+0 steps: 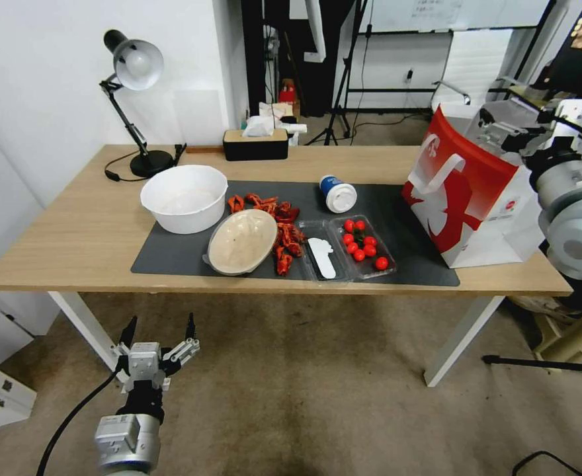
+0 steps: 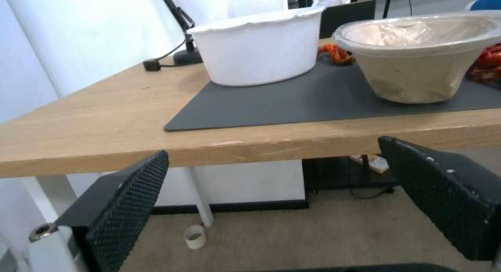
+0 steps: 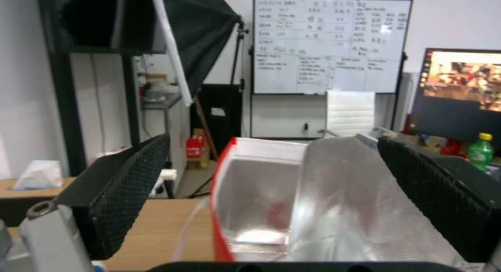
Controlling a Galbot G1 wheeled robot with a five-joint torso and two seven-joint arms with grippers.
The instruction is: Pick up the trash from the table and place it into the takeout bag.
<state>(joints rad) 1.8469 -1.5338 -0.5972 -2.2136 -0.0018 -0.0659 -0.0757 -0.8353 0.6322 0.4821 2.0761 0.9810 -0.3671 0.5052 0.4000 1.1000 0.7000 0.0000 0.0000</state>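
Observation:
On the table (image 1: pixel 73 231) a dark mat carries the trash: a beige shallow bowl (image 1: pixel 241 241) with a clear lid, tilted, orange-red food scraps (image 1: pixel 284 231), a blue-white cup (image 1: pixel 338 194) on its side, and a clear plastic tray (image 1: pixel 354 250) holding red tomatoes. The beige bowl (image 2: pixel 422 64) also shows in the left wrist view. At the table's right end stands the red-and-white takeout bag (image 1: pixel 463 198). My right gripper (image 1: pixel 499 132) hovers open over the bag's foil-lined mouth (image 3: pixel 261 193), empty (image 3: pixel 272 141). My left gripper (image 1: pixel 161 344) hangs open below the table's front edge (image 2: pixel 274 150).
A large white bowl (image 1: pixel 184 198) sits on the mat's left end. A black desk lamp (image 1: pixel 135 66) and a tissue box (image 1: pixel 254 142) stand along the far edge. White table legs (image 1: pixel 83 324) are beside my left gripper. Bare wood lies left of the mat.

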